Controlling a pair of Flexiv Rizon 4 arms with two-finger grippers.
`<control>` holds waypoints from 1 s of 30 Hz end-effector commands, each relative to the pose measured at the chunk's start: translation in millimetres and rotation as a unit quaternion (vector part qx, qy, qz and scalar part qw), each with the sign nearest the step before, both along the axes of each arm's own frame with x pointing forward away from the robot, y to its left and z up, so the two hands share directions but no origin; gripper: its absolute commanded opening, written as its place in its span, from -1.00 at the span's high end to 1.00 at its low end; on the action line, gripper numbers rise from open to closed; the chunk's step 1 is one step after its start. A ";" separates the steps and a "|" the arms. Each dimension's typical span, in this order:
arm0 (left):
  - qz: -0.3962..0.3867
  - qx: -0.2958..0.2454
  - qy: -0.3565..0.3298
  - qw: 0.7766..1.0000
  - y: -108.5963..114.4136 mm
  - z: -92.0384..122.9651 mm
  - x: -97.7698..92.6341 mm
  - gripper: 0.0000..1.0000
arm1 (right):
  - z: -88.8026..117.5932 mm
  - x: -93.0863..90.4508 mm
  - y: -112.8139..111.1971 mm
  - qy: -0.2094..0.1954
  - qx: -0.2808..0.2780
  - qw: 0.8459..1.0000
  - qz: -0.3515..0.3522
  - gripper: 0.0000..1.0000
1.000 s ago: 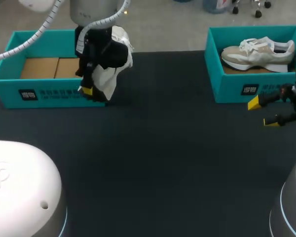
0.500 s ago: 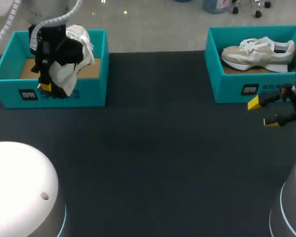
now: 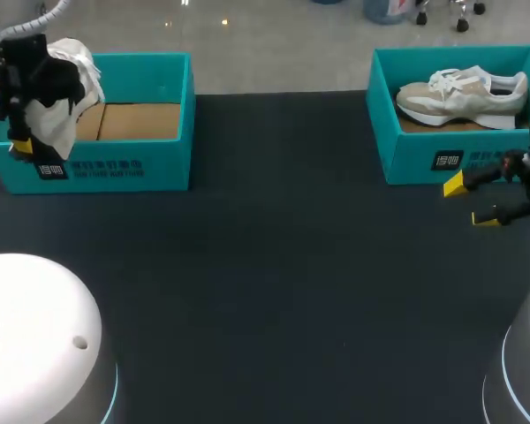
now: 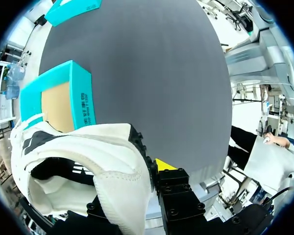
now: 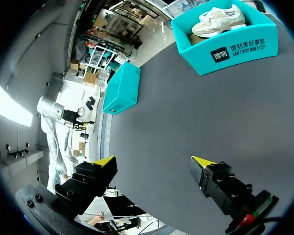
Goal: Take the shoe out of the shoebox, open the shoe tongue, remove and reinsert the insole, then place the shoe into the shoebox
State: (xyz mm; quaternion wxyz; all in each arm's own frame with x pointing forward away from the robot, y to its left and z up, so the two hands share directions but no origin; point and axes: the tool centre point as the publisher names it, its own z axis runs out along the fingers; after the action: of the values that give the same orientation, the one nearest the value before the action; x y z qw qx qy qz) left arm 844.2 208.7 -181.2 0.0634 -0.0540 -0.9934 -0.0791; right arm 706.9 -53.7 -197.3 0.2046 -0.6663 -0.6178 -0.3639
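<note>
Left arm: its jaws grip the white shoe by the collar. One yellow tip shows against the shoe's side; the other is hidden behind it. The shoe hangs clear of any surface, so I take the hold to be firm.
White shoe: it is in the air at the far left end of the left shoebox, over that box's front corner. From the left wrist, the open mouth and black lining of the shoe face the camera.
Just changed: a second ago the shoe hung at the right end of this box. Half a second ago it was about halfway along, and now it is at the left end. The arm has swept it along the whole box without lowering it.
Left shoebox: only its cardboard floor shows inside.
Right arm: it has not moved. Its jaws stand wide open above the bench, just in front of the right shoebox, holding nothing.
Right shoebox: a beige sneaker lies inside on its sole, as before.
Meaning for the task: the shoe is out of its box and in hand. The tongue and insole work probably needs the idle right jaws. The sweep takes the shoe away from them, so I cannot tell which step it serves.
</note>
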 end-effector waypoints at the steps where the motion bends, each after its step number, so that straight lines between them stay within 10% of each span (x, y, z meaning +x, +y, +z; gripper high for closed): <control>1: -0.002 -0.018 0.012 1.000 21.1 -2.2 10.7 1.00 | -0.2 -0.7 0.6 0.001 -0.002 1.000 -0.001 -1.00; 30: -0.010 -0.008 -0.011 1.000 108.1 11.3 74.1 1.00 | -0.2 -0.7 0.6 0.001 -0.002 1.000 -0.001 -1.00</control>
State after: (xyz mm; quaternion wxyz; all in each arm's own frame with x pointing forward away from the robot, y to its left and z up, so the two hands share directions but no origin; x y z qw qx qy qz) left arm 915.6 317.1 -171.0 0.0496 -0.0626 -0.9942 -0.0713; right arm 706.9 -53.6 -197.3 0.2046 -0.6663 -0.6179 -0.3639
